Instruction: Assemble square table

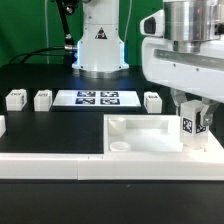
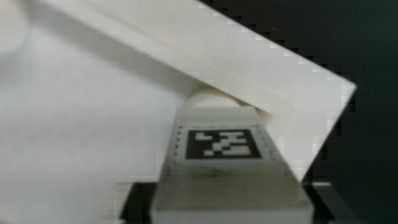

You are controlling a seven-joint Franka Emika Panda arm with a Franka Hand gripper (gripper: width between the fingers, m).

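Note:
The square table slab [image 1: 140, 140], white with a raised rim, lies at the exterior view's right front. My gripper [image 1: 193, 118] is shut on a white tagged leg post [image 1: 193, 126] and holds it upright over the slab's right corner. In the wrist view the post [image 2: 222, 150] sits between my dark fingers [image 2: 146, 202], its end at the slab's corner [image 2: 267, 80]; my gripper [image 2: 228, 205] is closed around it. I cannot tell whether the post touches the slab. Three more leg posts [image 1: 15, 98] [image 1: 42, 99] [image 1: 152, 100] lie on the black table behind.
The marker board [image 1: 98, 98] lies between the loose posts. The robot base [image 1: 98, 45] stands at the back. A long white rail [image 1: 50, 165] runs along the front, left of the slab. Another white piece [image 1: 2, 125] shows at the left edge.

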